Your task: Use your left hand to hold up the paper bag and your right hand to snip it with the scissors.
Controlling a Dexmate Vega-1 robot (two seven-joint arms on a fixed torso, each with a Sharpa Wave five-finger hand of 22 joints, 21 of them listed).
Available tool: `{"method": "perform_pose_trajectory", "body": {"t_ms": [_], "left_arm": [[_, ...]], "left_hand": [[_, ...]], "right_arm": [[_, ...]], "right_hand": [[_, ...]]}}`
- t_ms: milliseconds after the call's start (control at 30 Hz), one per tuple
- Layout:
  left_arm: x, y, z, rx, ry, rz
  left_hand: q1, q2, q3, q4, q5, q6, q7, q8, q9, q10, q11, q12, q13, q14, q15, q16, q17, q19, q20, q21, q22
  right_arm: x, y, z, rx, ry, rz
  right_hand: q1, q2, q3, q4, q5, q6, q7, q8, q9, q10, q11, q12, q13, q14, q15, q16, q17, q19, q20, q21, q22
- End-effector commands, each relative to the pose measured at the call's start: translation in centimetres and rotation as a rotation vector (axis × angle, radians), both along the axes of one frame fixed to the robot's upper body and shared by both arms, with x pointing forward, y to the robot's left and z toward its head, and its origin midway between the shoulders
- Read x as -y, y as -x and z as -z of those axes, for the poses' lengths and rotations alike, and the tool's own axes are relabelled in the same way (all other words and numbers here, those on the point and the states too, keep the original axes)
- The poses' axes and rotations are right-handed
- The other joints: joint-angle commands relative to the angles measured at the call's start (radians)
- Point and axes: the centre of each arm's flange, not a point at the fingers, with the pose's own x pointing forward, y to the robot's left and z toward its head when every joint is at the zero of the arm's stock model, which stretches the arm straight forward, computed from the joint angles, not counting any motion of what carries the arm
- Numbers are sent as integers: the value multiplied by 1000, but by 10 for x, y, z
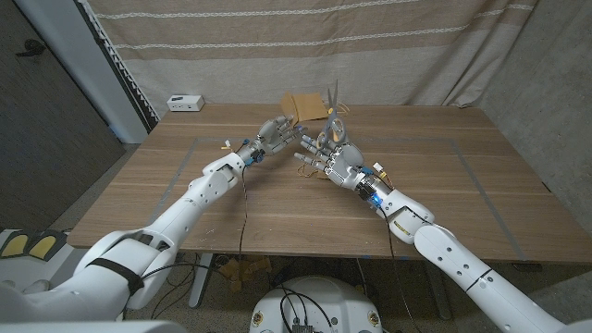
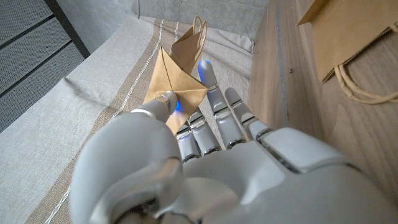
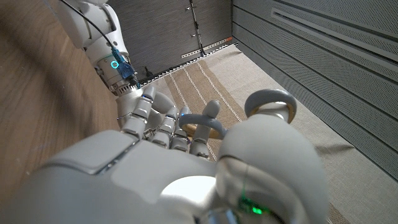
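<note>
We take the wooden table [image 1: 305,213] as landmark. Across its middle our two arms converge: the left hand [image 1: 275,136] pinches a paper bag [image 2: 175,87] raised off the table, and the right hand [image 1: 330,155] holds the scissors [image 1: 332,100] by their finger loops, blades upright, just beside it. Between these hands we see almost no gap. A second paper bag [image 1: 305,104] lies on the table, mostly hidden beneath the right hand. A small white box [image 1: 185,102] sits at the far left corner, well apart. We find bare wood along the near edge and on both outer sides of the arms. A curtain [image 1: 305,42] closes the far side.
</note>
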Motion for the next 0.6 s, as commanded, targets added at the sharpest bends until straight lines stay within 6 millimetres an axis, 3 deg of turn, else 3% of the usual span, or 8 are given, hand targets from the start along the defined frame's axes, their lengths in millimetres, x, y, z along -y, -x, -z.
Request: {"method": "perform_pose_trajectory", "body": {"t_ms": [33, 600], "left_arm": [[8, 2, -4, -46, 74, 80], [8, 11, -4, -91, 139, 132]], "left_hand": [[86, 68, -8, 4, -1, 41, -30, 27, 122, 43, -31, -4, 5, -9, -144, 9, 5, -9, -39, 14, 9], [113, 65, -14, -1, -3, 72, -29, 21, 109, 66, -31, -10, 0, -15, -145, 24, 1, -34, -34, 39, 11]], "right_arm": [[2, 2, 9, -21, 28, -15], [11, 4, 10, -31, 132, -15]], "right_hand": [[-4, 2, 1, -4, -1, -1, 4, 6, 4, 6, 7, -3, 3, 1, 8, -3, 2, 7, 4, -7, 1], [-6, 3, 1, -4, -3, -8, 7, 9, 6, 0, 8, -11, 2, -1, 13, -9, 2, 5, 5, -17, 1]]}}
